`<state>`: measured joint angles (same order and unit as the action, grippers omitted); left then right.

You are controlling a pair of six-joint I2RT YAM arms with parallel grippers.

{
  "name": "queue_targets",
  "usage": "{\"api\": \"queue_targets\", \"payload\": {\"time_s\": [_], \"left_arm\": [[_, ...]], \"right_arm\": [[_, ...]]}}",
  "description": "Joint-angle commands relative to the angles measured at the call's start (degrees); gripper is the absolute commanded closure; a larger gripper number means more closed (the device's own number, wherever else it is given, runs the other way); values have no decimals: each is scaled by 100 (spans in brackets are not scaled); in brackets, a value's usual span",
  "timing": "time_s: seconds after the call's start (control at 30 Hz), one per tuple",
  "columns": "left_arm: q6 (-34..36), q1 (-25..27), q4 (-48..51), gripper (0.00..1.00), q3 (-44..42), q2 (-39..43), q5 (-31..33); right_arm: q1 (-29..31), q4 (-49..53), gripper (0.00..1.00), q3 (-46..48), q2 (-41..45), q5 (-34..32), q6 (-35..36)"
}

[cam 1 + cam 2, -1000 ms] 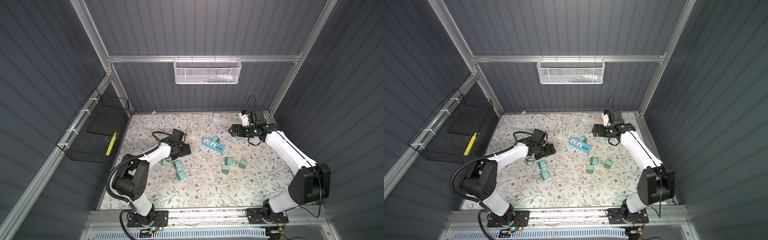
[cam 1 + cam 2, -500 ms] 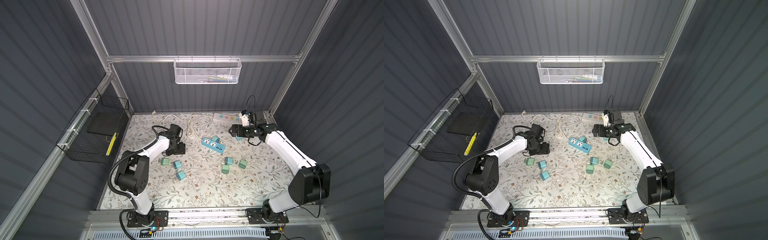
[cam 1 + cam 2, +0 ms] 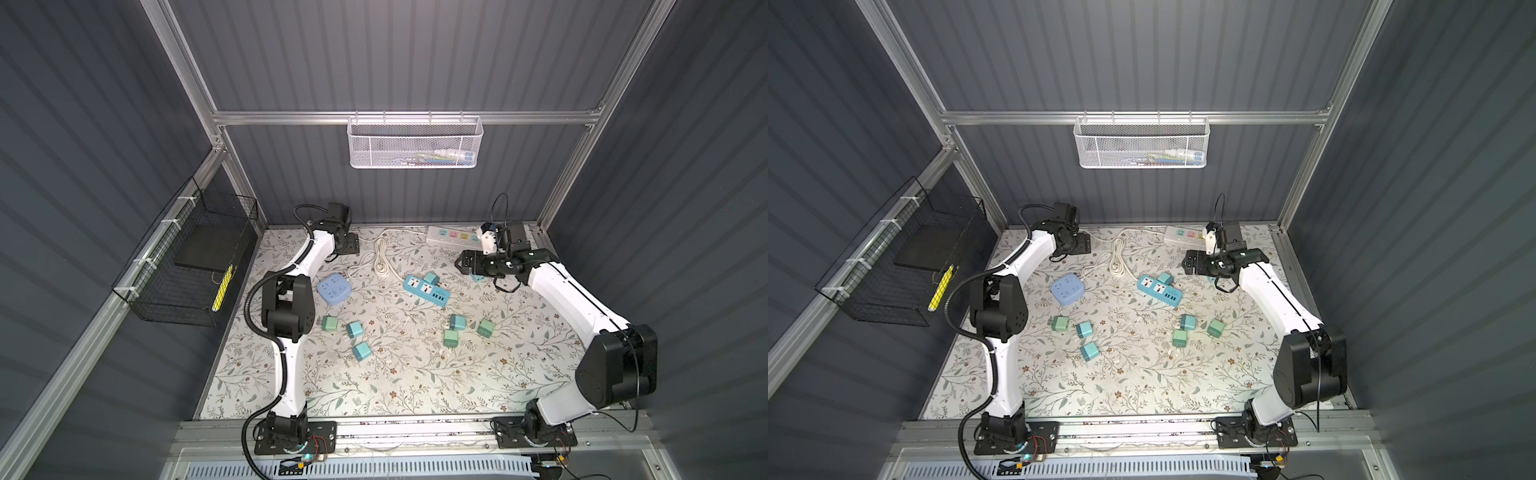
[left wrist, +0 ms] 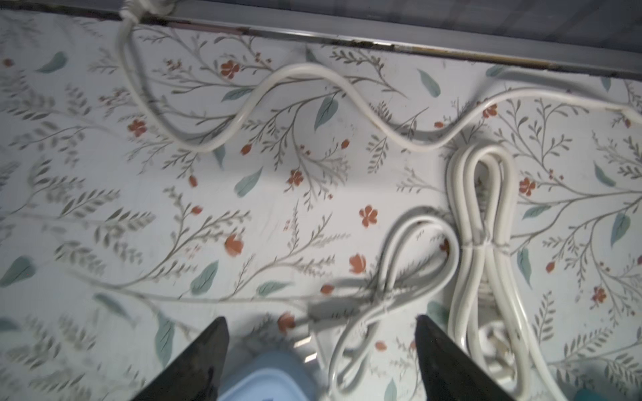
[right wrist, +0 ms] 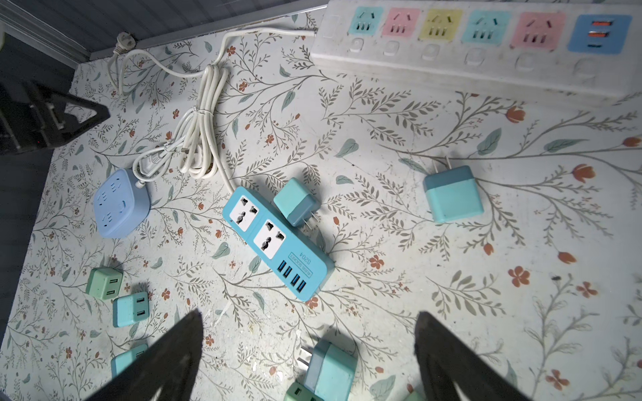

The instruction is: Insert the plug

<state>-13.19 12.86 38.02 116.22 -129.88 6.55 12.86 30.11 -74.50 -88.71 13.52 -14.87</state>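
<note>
Closest to my bases is the metal rail [image 3: 415, 428], then a big bare stretch of flowered mat [image 3: 415, 386], so I've got loads of swinging room there. Further in, three loose plugs [image 3: 354, 329] lie on my left side and another three plugs [image 3: 457, 321] on my right, with open mat between the two bunches.

Past those, a pale blue socket cube [image 3: 333, 289] sits left of centre. A blue power strip [image 3: 427, 289] lies slanted mid-mat with a spare plug [image 5: 295, 201] right up against its side.

My right gripper [image 5: 308, 313] hovers with fingers wide apart, holding nothing. The teal plug [image 5: 453, 196] lies on its side on the mat just under it, prongs aimed roughly at the white power strip [image 5: 486, 52] along the back wall.

My left gripper [image 4: 320, 318] is also spread and empty. It's tucked into the back-left corner beside the tied white cord [image 4: 483, 243], close to the wall edge, though that view is a bit blurry.

It's tighter at the edges. A black wire basket [image 3: 187, 266] hangs off the left wall, and a white mesh basket [image 3: 415, 143] sits high on the back rail.
</note>
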Motion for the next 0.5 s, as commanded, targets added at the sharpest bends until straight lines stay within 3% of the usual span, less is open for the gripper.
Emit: {"api": "queue_targets", "payload": {"time_s": [0.0, 0.1, 0.23, 0.47], "left_arm": [[229, -3, 354, 21, 799, -880, -690], [165, 6, 662, 27, 965, -1135, -675], [40, 32, -310, 28, -664, -312, -487], [-617, 426, -1421, 29, -2628, 645, -526]], "right_arm": [[32, -31, 5, 126, 2, 54, -114], [32, 14, 5, 167, 95, 46, -126], [33, -5, 5, 306, 221, -35, -139], [39, -53, 5, 317, 174, 27, -121]]}}
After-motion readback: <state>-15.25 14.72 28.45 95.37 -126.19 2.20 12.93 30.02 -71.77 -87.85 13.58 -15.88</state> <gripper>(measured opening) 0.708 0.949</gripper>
